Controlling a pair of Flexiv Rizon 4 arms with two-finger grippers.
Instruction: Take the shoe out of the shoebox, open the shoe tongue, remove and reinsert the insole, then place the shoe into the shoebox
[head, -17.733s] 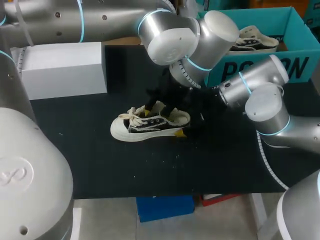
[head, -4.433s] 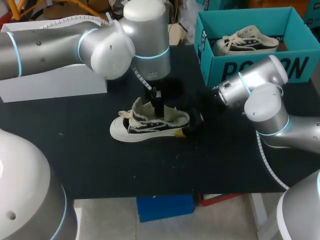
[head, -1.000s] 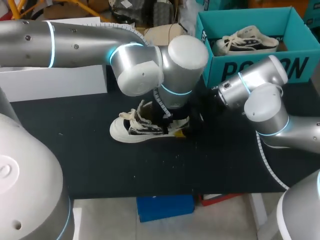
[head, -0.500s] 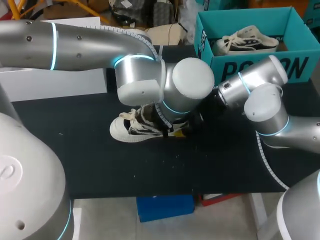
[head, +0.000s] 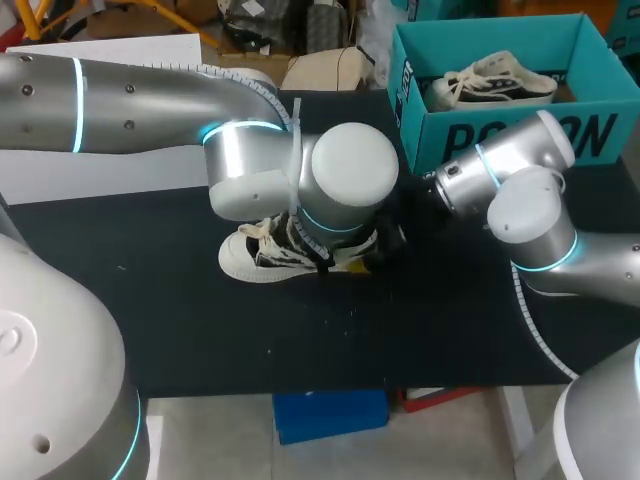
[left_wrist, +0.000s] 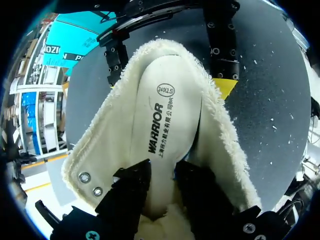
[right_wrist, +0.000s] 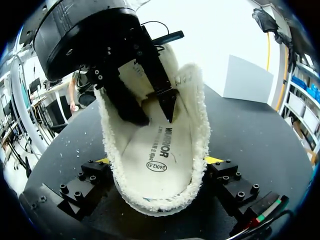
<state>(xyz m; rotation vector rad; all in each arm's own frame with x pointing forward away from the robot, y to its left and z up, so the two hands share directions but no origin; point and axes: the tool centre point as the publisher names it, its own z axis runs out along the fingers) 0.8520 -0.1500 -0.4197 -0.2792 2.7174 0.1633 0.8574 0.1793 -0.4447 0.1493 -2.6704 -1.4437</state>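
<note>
A black-and-cream shoe (head: 262, 255) with fleece lining lies on the black table, toe to the left. My right gripper (right_wrist: 157, 162) is shut on its heel, one yellow-tipped finger (right_wrist: 212, 161) on each side. The white printed insole (left_wrist: 167, 125) lies flat inside the shoe. My left gripper (left_wrist: 162, 172) reaches down into the shoe's mouth with its dark fingers (left_wrist: 135, 182) a little apart, tips on the insole toward the toe end. In the head view the left wrist (head: 345, 175) hides that gripper and much of the shoe. I see nothing pinched between the left fingers.
The teal shoebox (head: 520, 130) stands at the back right with a second shoe (head: 495, 80) in it. A white box (head: 110, 170) sits at the back left behind my left arm. Bare black mat lies in front of the shoe.
My left wrist has swung lower and to the left over the shoe, covering more of it, and its fingers have drawn closer together. The right arm and the shoe have not moved.
</note>
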